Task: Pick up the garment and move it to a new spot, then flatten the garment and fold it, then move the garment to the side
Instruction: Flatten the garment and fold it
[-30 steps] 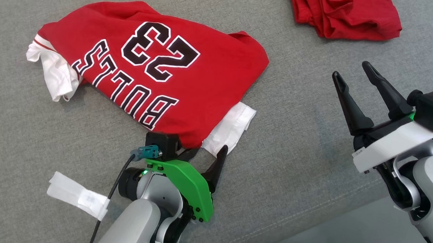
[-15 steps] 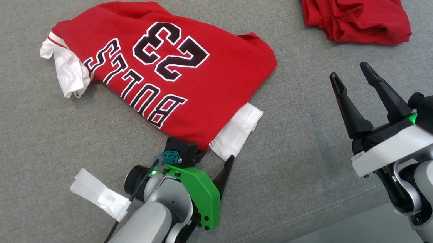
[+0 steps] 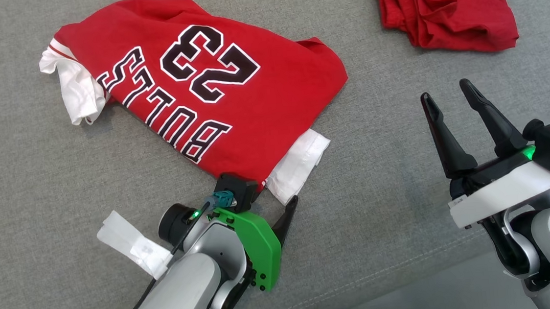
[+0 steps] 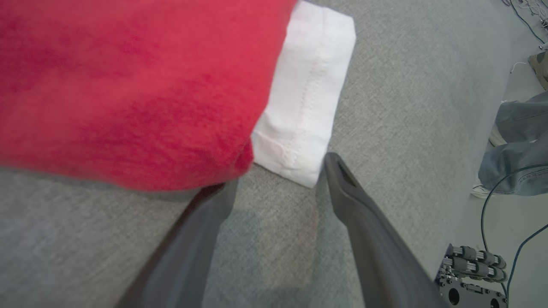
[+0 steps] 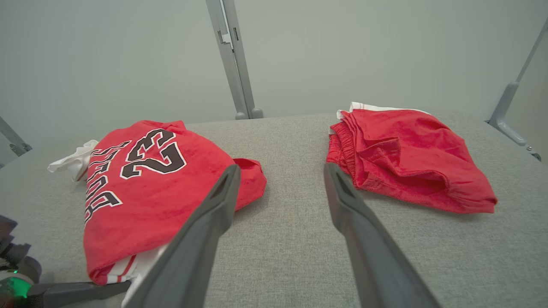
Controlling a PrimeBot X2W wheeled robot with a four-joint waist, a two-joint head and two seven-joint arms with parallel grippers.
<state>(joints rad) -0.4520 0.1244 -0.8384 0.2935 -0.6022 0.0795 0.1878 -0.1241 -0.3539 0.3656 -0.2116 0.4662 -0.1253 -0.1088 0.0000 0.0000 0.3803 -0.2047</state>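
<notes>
Red jersey [image 3: 211, 95] lies on the grey worktop [image 3: 375, 117], upper left in the head view. Its long axis runs far-left to near-right, and the lettering is upside down to the robot. White hem [image 3: 300, 165] pokes out at the near corner. Left claw [image 3: 273, 196] is apart at that corner, one tip hidden by the red edge. Right claw [image 3: 446, 89] is apart over bare worktop. Red shorts [image 3: 445, 8] lie far right, with an open strip between.

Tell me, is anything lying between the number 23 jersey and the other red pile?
Nothing: between the jersey and the red pile there is just bare grey cushion, as the head view shows.
</notes>
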